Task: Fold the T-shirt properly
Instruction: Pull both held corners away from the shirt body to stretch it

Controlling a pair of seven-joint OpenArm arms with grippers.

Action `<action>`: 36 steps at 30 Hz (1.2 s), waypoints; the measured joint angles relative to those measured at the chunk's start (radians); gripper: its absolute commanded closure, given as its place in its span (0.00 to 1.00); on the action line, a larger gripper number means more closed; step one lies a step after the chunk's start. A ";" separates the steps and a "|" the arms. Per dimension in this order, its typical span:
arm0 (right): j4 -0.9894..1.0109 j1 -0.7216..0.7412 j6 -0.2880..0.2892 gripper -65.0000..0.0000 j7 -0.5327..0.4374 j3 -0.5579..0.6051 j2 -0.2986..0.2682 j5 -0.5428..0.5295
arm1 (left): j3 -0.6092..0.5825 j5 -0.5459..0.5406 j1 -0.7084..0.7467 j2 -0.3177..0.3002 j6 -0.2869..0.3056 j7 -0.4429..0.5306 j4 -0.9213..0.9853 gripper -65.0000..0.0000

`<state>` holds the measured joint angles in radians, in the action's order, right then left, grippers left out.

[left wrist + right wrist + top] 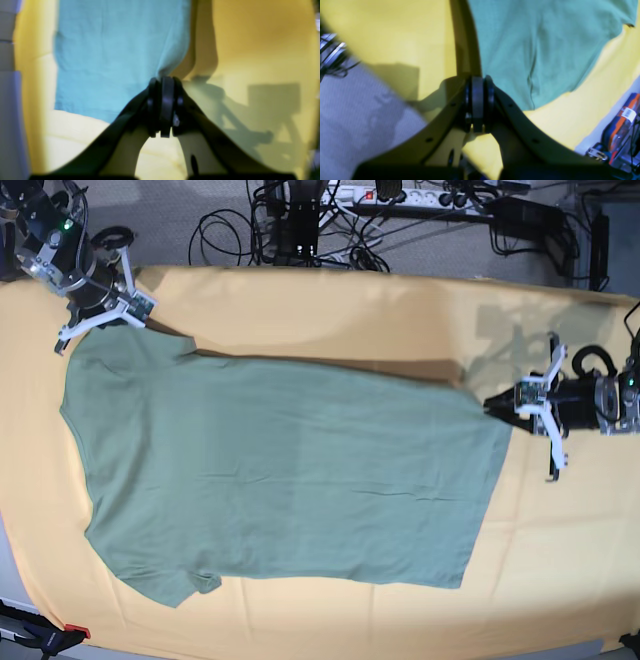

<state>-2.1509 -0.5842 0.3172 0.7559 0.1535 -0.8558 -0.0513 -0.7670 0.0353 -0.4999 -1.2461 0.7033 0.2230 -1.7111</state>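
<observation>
The T-shirt point(280, 470) was spread out over the yellow-covered desk point(560, 560), no fold yet made, its far edge lifted clear, clamped at the hem corner by the left gripper point(497, 406) and at the shoulder by the right gripper point(140, 315).

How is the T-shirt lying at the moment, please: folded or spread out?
Spread out: the T-shirt is unfolded, its far edge held up off the yellow-orange cloth by both grippers, sleeve visible.

A yellow-orange cloth point(330, 300) covers the work surface across most of the base view. Along the top edge, grey carpeted floor point(170, 220) carries tangled black cables point(300, 230) and a power strip point(400, 195). Hard shadows fall on the cloth at upper right
</observation>
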 measured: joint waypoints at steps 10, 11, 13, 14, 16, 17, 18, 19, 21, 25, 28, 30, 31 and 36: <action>-0.117 -0.183 -0.026 1.00 0.030 -0.002 -0.008 0.108 | 0.000 0.010 0.164 -0.124 -0.004 -0.003 -0.149 1.00; -0.128 -0.202 -0.025 1.00 0.031 -0.002 -0.008 0.128 | 0.000 0.017 0.171 -0.129 -0.001 -0.006 -0.158 1.00; -0.146 -0.236 -0.053 1.00 0.033 -0.007 -0.008 0.143 | 0.000 0.030 0.184 -0.134 -0.002 -0.006 -0.171 1.00; -0.155 -0.252 -0.062 1.00 0.034 -0.014 -0.008 0.152 | 0.000 0.032 0.189 -0.134 -0.003 -0.006 -0.174 1.00; -0.170 -0.286 -0.063 1.00 0.038 -0.040 -0.008 0.154 | 0.000 0.032 0.202 -0.134 -0.004 -0.005 -0.175 1.00; -0.175 -0.306 -0.064 1.00 0.038 -0.057 -0.008 0.153 | 0.000 0.032 0.207 -0.134 -0.003 -0.006 -0.175 1.00; -0.179 -0.323 -0.063 1.00 0.039 -0.076 -0.008 0.149 | 0.000 0.032 0.213 -0.134 -0.003 -0.006 -0.174 1.00; -0.182 -0.340 -0.063 1.00 0.038 -0.094 -0.008 0.146 | 0.000 0.032 0.218 -0.134 -0.003 -0.006 -0.174 1.00; -0.184 -0.367 -0.065 1.00 0.037 -0.124 -0.009 0.105 | 0.000 0.032 0.220 -0.134 -0.003 -0.006 -0.174 1.00; -0.187 -0.398 -0.037 1.00 0.039 -0.135 -0.008 0.077 | 0.000 0.032 0.220 -0.134 -0.003 -0.006 -0.175 1.00; -0.187 -0.396 -0.037 1.00 0.038 -0.135 -0.008 0.077 | 0.000 0.032 0.223 -0.139 -0.003 -0.006 -0.188 1.00; -0.187 -0.397 -0.037 1.00 0.030 -0.135 -0.008 0.077 | 0.000 0.032 0.236 -0.165 -0.004 -0.006 -0.216 1.00; -0.187 -0.396 -0.038 1.00 0.028 -0.135 -0.008 0.082 | 0.000 0.029 0.243 -0.182 -0.005 -0.010 -0.235 1.00; -0.187 -0.396 -0.098 1.00 0.023 -0.136 -0.008 0.187 | 0.001 0.028 0.248 -0.238 -0.004 -0.037 -0.298 1.00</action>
<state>-2.3379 -0.9802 0.2192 0.7784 0.0177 -0.8639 0.1356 -0.7662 0.0635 -0.2523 -1.4837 0.6994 0.1860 -2.0094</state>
